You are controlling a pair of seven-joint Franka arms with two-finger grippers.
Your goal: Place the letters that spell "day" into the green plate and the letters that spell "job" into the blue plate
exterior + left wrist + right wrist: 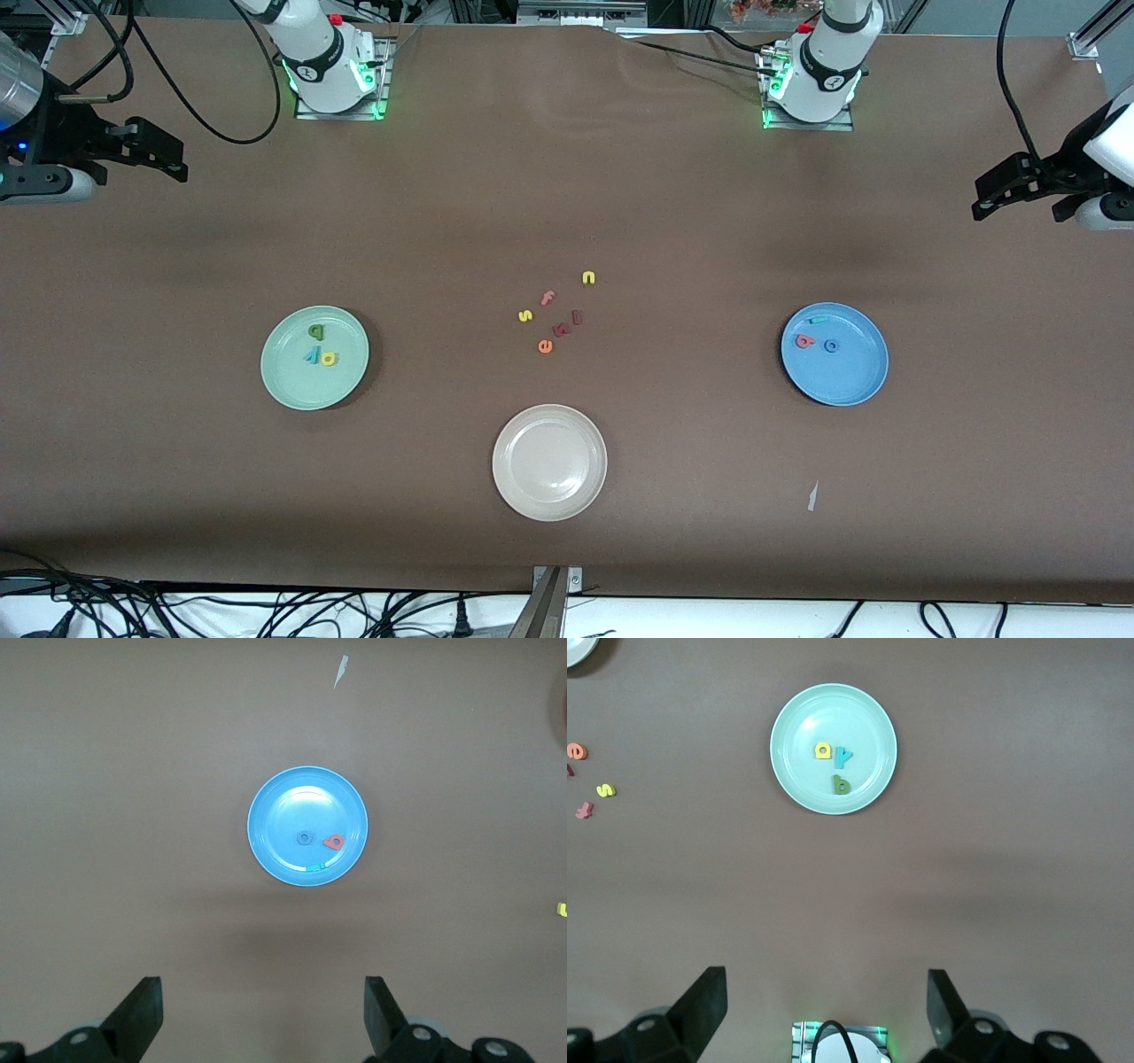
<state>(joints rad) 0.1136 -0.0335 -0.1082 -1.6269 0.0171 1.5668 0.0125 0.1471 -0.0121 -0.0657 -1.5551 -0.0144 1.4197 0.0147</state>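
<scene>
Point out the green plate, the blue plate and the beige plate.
green plate (288,377): front view, bare floor near its rim.
blue plate (846,377): front view, bare floor.
beige plate (549,462): front view, centre.

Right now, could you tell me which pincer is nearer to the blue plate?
Left. The left pincer hangs open at the blue plate's end of the table; the right pincer waits open past the green plate.

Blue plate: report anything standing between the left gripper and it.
Nothing visible does. The left gripper hangs open above bare table at the left arm's end, and the blue plate lies unobstructed, its three letters already inside.
</scene>
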